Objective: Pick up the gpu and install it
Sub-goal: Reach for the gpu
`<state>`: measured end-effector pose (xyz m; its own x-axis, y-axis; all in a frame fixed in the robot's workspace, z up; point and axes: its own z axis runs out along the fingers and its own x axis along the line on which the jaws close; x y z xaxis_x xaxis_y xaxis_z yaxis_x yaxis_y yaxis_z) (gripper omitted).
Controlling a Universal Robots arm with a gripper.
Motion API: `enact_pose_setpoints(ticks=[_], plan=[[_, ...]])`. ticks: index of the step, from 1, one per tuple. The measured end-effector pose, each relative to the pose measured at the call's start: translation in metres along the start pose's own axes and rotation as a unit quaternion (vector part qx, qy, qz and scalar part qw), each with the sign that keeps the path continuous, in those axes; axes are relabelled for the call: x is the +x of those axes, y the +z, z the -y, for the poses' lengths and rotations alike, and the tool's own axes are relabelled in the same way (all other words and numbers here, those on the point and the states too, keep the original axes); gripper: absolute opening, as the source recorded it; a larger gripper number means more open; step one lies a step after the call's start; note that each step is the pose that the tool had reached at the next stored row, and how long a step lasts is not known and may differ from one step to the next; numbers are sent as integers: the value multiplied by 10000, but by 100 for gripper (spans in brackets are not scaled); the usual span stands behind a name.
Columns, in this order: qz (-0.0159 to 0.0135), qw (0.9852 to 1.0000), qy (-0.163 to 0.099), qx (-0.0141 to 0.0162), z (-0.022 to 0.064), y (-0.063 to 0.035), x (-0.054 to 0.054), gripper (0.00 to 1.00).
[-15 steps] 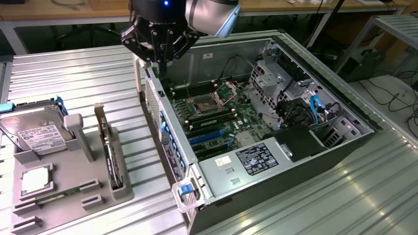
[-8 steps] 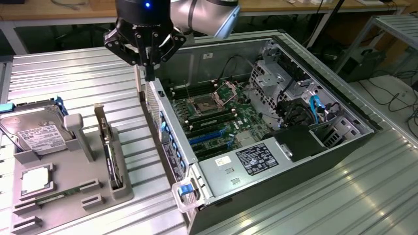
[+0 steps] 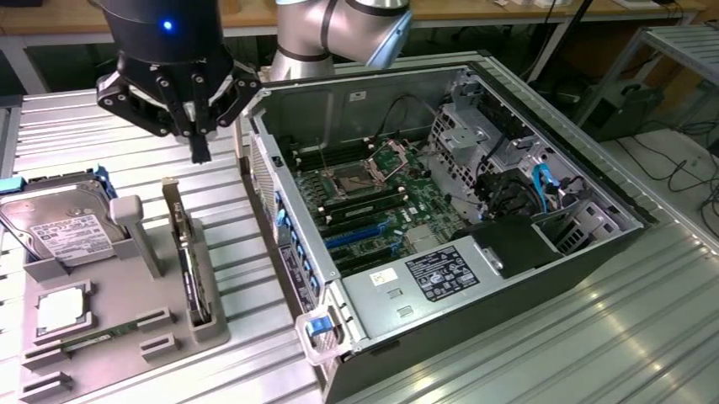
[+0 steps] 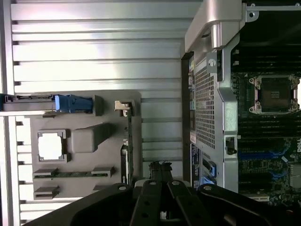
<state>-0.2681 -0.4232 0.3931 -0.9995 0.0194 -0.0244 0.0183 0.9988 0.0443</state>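
Task barely begun: gpu (image 3: 183,244) still parked on edge in its slot of the grey holder tray (image 3: 118,353), not lifted, nothing installed yet. Gripper (image 3: 200,151) hangs above the card's far end, jaws pinched fully together w/ nothing between them, so no grip so far. In the exterior view the gpu is at roughly 9 o'clock from the open PC case (image 3: 584,278), just beside its rear panel; the gripper is at about 12 o'clock from the card. Card reads as a thin, flat, dark board, brownish along the face, pale metal bracket (image 4: 123,107) at one end. Tray is matte grey, blocky, prob. moulded plastic, w/ shaped pockets: silver hard drive (image 3: 62,227) w/ white label at 10 o'clock from the gpu, small square shiny processor chip (image 3: 62,307) at 8 o'clock. Inside the case: green motherboard (image 3: 416,202), blue expansion slots (image 3: 357,238) look empty, CPU socket (image 3: 343,179) bare w/ metal frame. All of it stands on a ribbed, brushed-metal table (image 3: 56,135). Left to do: grasp, lift, carry over, seat the card.
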Motion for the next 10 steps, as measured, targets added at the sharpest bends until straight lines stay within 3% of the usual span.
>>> enact_pose_setpoints(ticks=[10], plan=[[-5,9999,-112,-3,107,-6,103,11]])
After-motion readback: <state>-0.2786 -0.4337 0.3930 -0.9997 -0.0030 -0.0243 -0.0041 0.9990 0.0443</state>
